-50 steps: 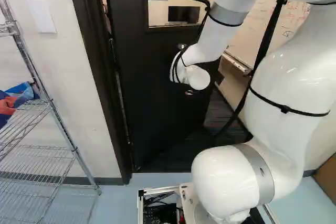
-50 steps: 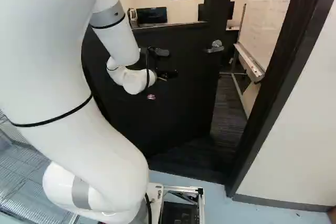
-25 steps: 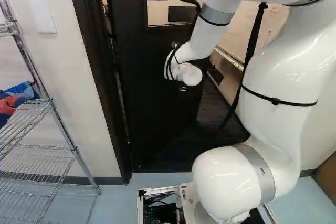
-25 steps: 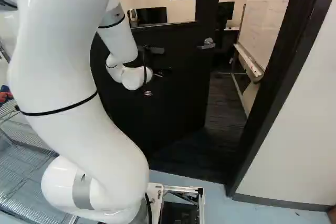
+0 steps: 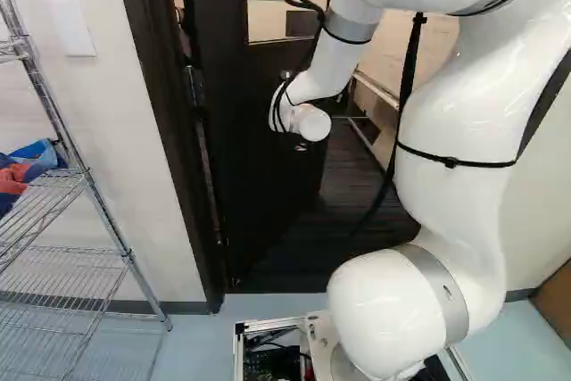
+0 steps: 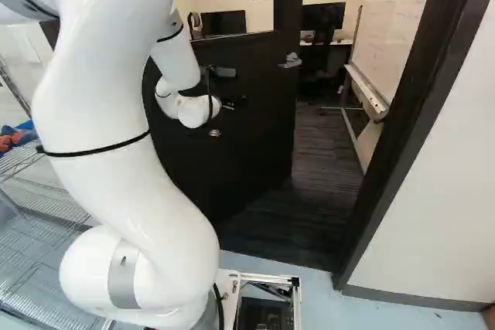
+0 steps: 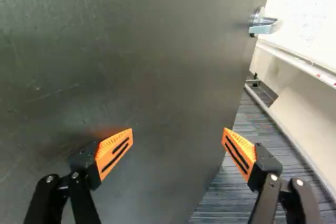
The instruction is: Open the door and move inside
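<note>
The black door (image 6: pixel 247 137) stands swung inward, its free edge away from the dark frame (image 6: pixel 402 113). Its silver lever handle (image 6: pixel 290 61) is near that edge; the wrist view shows the same handle (image 7: pixel 261 23) ahead and to one side of the fingers. My gripper (image 6: pixel 234 102) is at the door's face, lower than the handle and nearer the hinges. In the wrist view the gripper (image 7: pixel 177 136) stands open, orange pads wide apart, nothing held. The door's face (image 7: pixel 142 66) lies just ahead; whether the fingertips touch it I cannot tell.
Through the doorway are dark carpet (image 6: pixel 329 183), a whiteboard on a stand (image 6: pixel 371 94) at the right, and a desk with monitors (image 6: pixel 322 17). A wire shelf (image 5: pixel 80 247) stands left of the frame. Wall (image 6: pixel 433 191) borders the opening on the right.
The door has swung further inward and the doorway gap is wider. My arm has moved forward and leftward with it. The base has not moved.
</note>
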